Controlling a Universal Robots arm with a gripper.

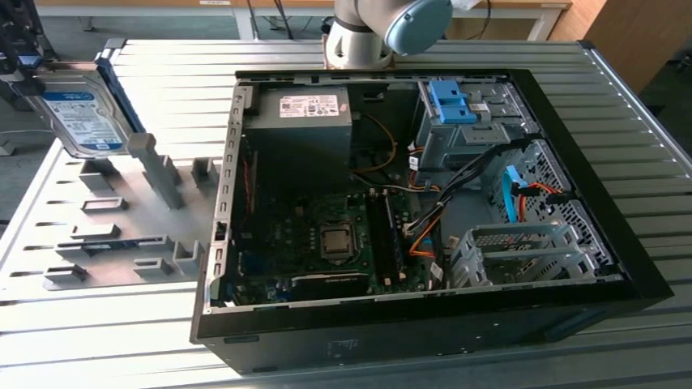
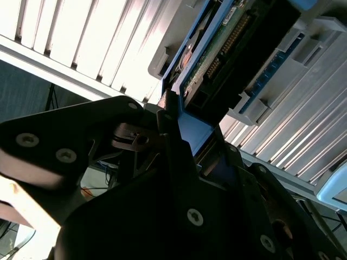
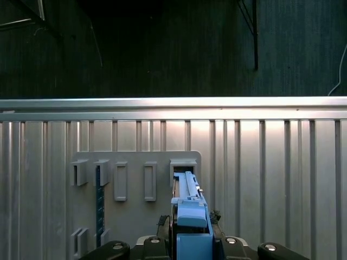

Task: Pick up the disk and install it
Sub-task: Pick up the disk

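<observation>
Disk (image 1: 84, 113) stands on edge at the exterior view's left, over the far corner of the grey fixture plate (image 1: 130, 219), well apart from the open computer case (image 1: 433, 340). Label faces the camera.

Gripper (image 3: 190, 223) is clamped on the disk's blue handle end. In both wrist views the black jaws sit against either side of the blue plastic. The second wrist view shows the disk's circuit-board side (image 2: 217, 59) running away from the jaws.

Whether the lower edge is clear of its slot (image 3: 183, 165) cannot be told.

Risks, as judged:
- The hold is on the plastic handle at one end only, so the long metal body hangs off it. It could swing or creep in the jaws under a quick move.
- If the lower edge sits in the slot, a pull that is not straight could jam it against the slot walls or drag the plate.
- The grey posts (image 1: 162, 174) stand just beside the disk, so a low sideways carry might clip them.

Around:
- The case lies open-side up on the ribbed metal surface (image 1: 108, 340).
- The power supply box (image 1: 308, 109) is at the case's far side.
- The drive cage holding blue brackets (image 1: 449, 101) is at the exterior view's far right.
- The empty perforated cage (image 1: 519, 251) is nearer.
- The loose cables (image 1: 433, 227), orange, black and blue, cross between the board and the cages and could catch a rail.
- The case rim is also in the way of a flat approach.
</observation>
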